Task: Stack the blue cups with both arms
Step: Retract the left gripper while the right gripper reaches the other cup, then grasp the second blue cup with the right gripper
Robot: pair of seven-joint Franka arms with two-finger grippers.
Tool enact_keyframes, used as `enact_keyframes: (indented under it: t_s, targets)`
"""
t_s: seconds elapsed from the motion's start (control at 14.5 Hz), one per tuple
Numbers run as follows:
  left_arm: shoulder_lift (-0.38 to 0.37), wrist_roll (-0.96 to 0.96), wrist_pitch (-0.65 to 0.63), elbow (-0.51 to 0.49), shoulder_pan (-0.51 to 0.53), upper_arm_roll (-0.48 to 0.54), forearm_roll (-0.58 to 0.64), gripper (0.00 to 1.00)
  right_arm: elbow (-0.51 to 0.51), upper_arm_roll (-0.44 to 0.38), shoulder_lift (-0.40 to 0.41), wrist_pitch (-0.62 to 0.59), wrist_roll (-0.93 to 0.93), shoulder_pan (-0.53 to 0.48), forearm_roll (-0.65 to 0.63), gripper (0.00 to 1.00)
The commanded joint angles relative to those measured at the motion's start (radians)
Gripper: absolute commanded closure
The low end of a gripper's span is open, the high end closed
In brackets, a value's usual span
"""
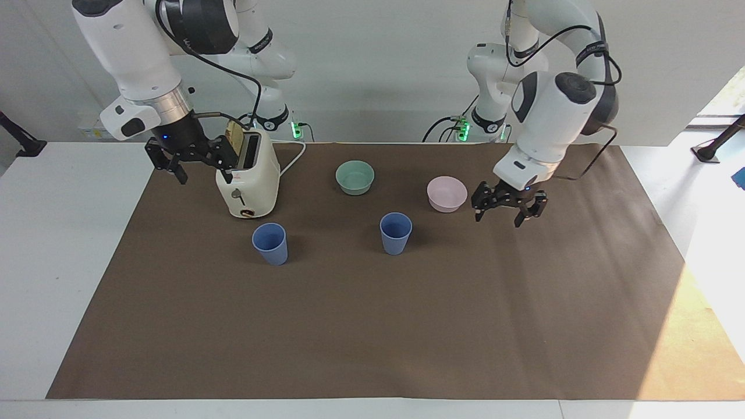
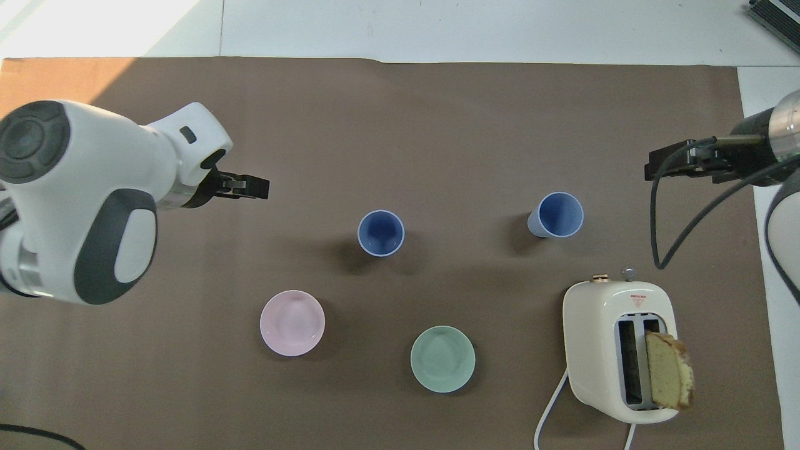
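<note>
White table [image 1: 58,244], most of its top under a brown mat [image 1: 372,326]. Pale plain wall [image 1: 372,70] at the robots' end. Sunlight falls on the mat's corner [image 1: 698,326] at the left arm's end; same bright patch in the overhead view [image 2: 56,94]. Black stand foot [image 1: 713,148] on the white surface there.

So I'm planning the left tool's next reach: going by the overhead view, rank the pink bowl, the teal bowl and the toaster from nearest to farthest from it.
From the left tool, which hangs open over the mat at the left arm's end:
1. Pink bowl, closest, toward the left arm's end.
2. Teal bowl, mid-table, beside the pink bowl.
3. Toaster, toward the right arm's end, with bread in its slot.
</note>
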Motion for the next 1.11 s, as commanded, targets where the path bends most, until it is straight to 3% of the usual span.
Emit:
enact_keyframes:
  t_s: [0.0, 0.14, 0.35, 0.69, 1.04]
  targets:
    - [-0.015, 0.055, -0.123, 0.064, 0.095, -0.011, 0.042, 0.0, -0.188, 0.005, -0.036, 0.14, 0.006, -0.004, 0.007, 0.0]
    - [-0.007, 0.095, -0.197, 0.133, 0.143, -0.011, 0.079, 0.0, -0.26, 0.005, 0.004, 0.241, 0.015, 0.004, 0.007, 0.0]
    - [-0.001, 0.117, -0.299, 0.222, 0.218, -0.011, 0.08, 0.0, -0.274, 0.005, 0.071, 0.336, 0.017, 0.01, 0.007, 0.0]
    - [-0.001, 0.213, -0.461, 0.345, 0.333, -0.005, 0.077, 0.0, -0.344, 0.007, 0.134, 0.427, 0.05, 0.036, 0.009, 0.0]
    - [-0.025, 0.215, -0.433, 0.302, 0.332, -0.011, 0.067, 0.0, -0.375, 0.007, 0.138, 0.456, 0.042, 0.056, 0.007, 0.0]
